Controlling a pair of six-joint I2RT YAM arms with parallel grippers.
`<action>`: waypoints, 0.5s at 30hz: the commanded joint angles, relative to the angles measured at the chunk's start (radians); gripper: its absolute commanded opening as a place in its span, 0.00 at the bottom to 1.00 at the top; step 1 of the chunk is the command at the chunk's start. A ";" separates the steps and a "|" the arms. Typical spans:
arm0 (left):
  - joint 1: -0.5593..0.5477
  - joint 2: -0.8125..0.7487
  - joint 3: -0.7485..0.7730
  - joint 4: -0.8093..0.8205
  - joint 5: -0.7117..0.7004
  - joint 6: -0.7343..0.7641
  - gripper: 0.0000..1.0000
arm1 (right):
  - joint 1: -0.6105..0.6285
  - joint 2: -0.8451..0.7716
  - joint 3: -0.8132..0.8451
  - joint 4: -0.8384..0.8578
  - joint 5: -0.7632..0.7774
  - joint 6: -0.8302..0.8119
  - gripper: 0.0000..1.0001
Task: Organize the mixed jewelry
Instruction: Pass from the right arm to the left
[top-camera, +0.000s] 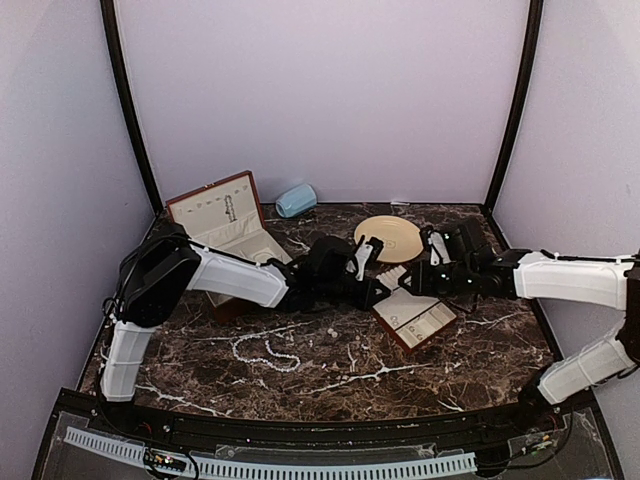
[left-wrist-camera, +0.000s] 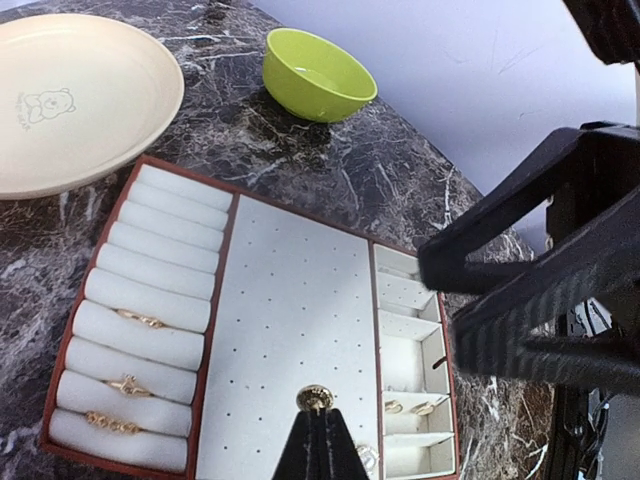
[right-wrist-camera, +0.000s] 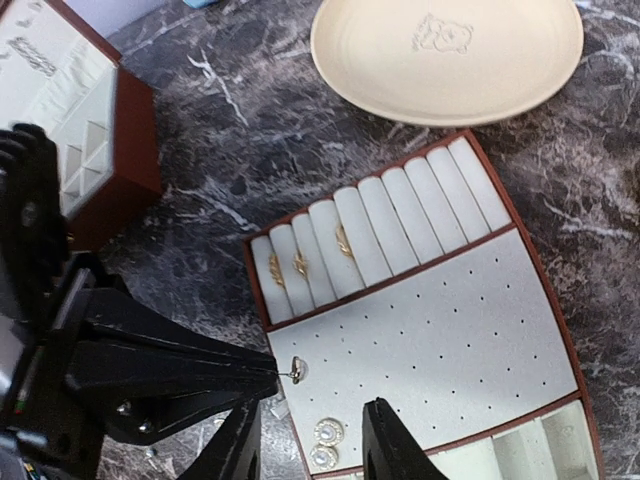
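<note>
Earring stud (left-wrist-camera: 315, 398) sits pinched in the left gripper (left-wrist-camera: 317, 425) over the cream tray (left-wrist-camera: 290, 300) — right gripper (right-wrist-camera: 315, 415) stands parted above two pearl earrings (right-wrist-camera: 325, 433); bead strand (top-camera: 278, 363) lies on the table (top-camera: 450, 350).

Three gold rings (right-wrist-camera: 300, 263), three round studs (right-wrist-camera: 326, 432), one cream plate (right-wrist-camera: 450, 80), one green bowl (left-wrist-camera: 318, 75), one slotted tray (right-wrist-camera: 470, 330), one red-brown box (top-camera: 215, 215), one bead strand (top-camera: 270, 355).

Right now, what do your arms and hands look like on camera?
Both arms have smooth white shells over the long links, left arm and right arm, with bulky black joints between. The left hand and right hand are matt black, tapering to narrow tips. No markings show.
</note>
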 joint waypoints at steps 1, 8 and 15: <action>-0.005 -0.140 -0.068 0.094 -0.064 -0.001 0.00 | -0.046 -0.100 -0.062 0.136 -0.110 0.083 0.41; -0.005 -0.264 -0.192 0.221 -0.082 -0.017 0.00 | -0.075 -0.187 -0.192 0.399 -0.302 0.221 0.54; -0.005 -0.370 -0.313 0.377 -0.008 -0.053 0.00 | -0.074 -0.193 -0.274 0.704 -0.479 0.347 0.62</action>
